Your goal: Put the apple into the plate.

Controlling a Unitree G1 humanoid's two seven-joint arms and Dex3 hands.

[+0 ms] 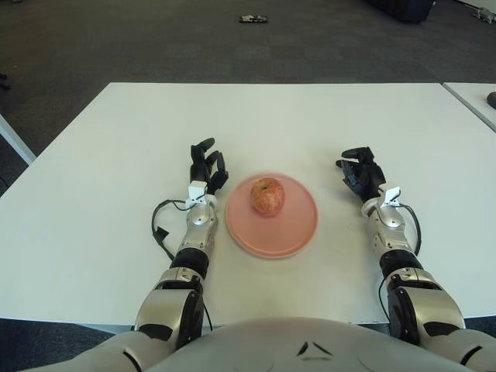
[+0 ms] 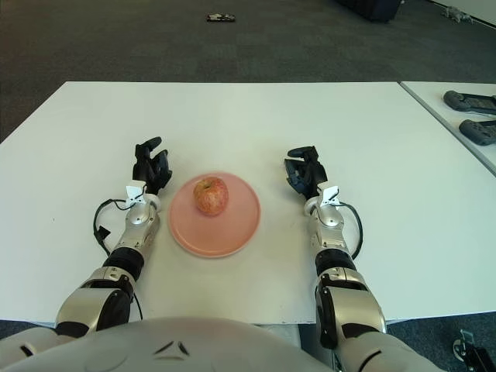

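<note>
Apple (image 1: 267, 196) sits in pink plate (image 1: 271, 215); left hand (image 1: 206, 164) just beside the rim, empty, and right hand (image 1: 361, 171), loosely curled and empty, risk nudging plate off the tabletop (image 1: 116, 155) spot

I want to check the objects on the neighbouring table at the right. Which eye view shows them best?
The right eye view: two dark objects lie partly in view on the neighbouring table there, though what they are is unclear. The left eye view shows only that table's corner, with the edge of one dark object cut off at the frame.
</note>
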